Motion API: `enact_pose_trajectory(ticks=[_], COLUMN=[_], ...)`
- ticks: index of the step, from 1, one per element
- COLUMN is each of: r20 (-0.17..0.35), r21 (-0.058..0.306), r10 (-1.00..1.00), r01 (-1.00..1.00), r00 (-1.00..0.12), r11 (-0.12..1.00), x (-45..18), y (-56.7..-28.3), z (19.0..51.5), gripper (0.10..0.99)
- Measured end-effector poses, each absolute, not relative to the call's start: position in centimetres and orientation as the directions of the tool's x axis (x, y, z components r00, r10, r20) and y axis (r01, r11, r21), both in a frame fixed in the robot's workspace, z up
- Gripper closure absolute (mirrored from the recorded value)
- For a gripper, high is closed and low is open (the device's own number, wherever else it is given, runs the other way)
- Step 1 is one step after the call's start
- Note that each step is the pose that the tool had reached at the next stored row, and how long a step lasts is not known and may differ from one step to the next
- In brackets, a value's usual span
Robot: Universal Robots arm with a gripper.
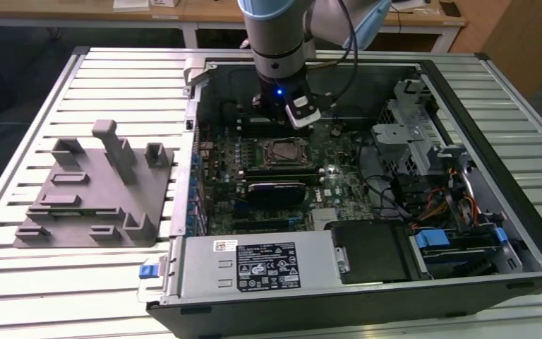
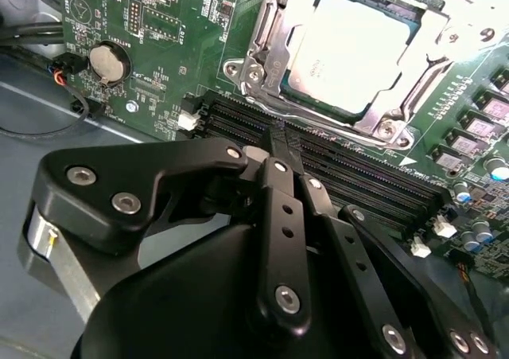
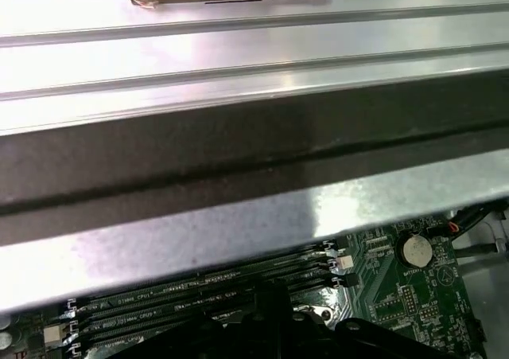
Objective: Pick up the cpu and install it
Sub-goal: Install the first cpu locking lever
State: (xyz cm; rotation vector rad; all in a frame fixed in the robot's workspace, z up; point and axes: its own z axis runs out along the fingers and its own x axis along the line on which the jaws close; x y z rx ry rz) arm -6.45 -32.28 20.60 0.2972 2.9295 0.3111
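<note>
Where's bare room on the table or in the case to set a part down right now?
Free: the slatted table behind the grey fixture, and the strip in front of it by the case's near corner. Crowded: inside the case, where the hand hangs over the memory slots beside the cpu, with cables on the exterior view's right.

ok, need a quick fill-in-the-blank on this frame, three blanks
1. The cpu sits in the motherboard's ____.
2. The gripper, fingers together, holds ____.
3. In the exterior view, the grey fixture lies on the table to the ____ of the computer case.

Missing words: socket; nothing; left
</note>
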Motion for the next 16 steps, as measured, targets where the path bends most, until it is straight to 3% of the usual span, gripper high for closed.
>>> enact_pose_trajectory(ticks=[9, 16], r20=[-0.15, -0.123], r21=[0.208, 0.164], r10=[0.214, 0.208], r01=[0.18, 0.187], r00=[-0.965, -0.97], r11=[0.961, 0.968], x=[-6.44, -6.37], y=[-32.64, -32.77], z=[20.54, 20.46], gripper=[0.98, 0.98])
